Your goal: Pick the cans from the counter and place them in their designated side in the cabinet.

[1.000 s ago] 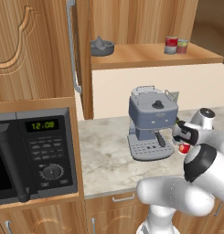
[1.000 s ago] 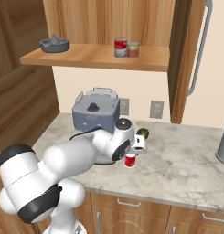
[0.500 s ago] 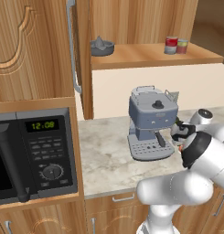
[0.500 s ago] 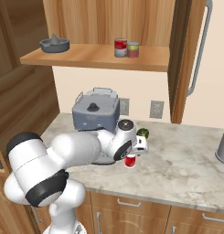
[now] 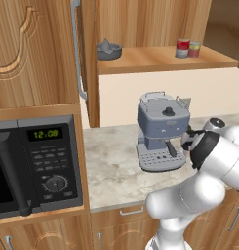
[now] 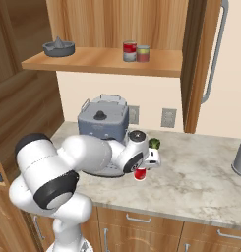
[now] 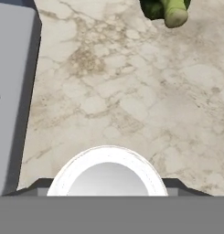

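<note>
A: Item one, the gripper (image 6: 143,169)?
B: Low over the counter (image 6: 200,174), just to the right of the grey coffee machine (image 6: 103,120). In the right base view a bright red can (image 6: 139,173) sits under the hand, only its lower part showing. In the hand view its silver top with a white rim (image 7: 108,176) lies at the bottom edge, cut off by the frame, with dark fingertips (image 7: 177,186) poking out on either side

A: Closed on it?
B: It looks clamped around the can, fingers tight to both flanks, though the contact itself is hidden

A: And in the left base view?
B: The arm's own bulk covers the hand and the can there; the coffee machine (image 5: 160,129) and counter (image 5: 111,161) are plain

A: Item two, the cabinet (image 6: 107,59)?
B: Open, door (image 6: 210,59) swung aside with its long bar handle. On the shelf stand a darker red can (image 6: 129,51) and a greenish-labelled can (image 6: 142,53), touching or nearly so; labels too small to read. A grey juicer (image 6: 58,47) sits at the far left end

A: Anything else on the stone?
B: A green vegetable, possibly broccoli (image 6: 154,143), just behind the hand; in the hand view its stalk (image 7: 170,11) is cropped at the top. A grey vessel (image 6: 239,158) is cut by the right edge. A microwave (image 5: 35,166) shows in the left base view
</note>
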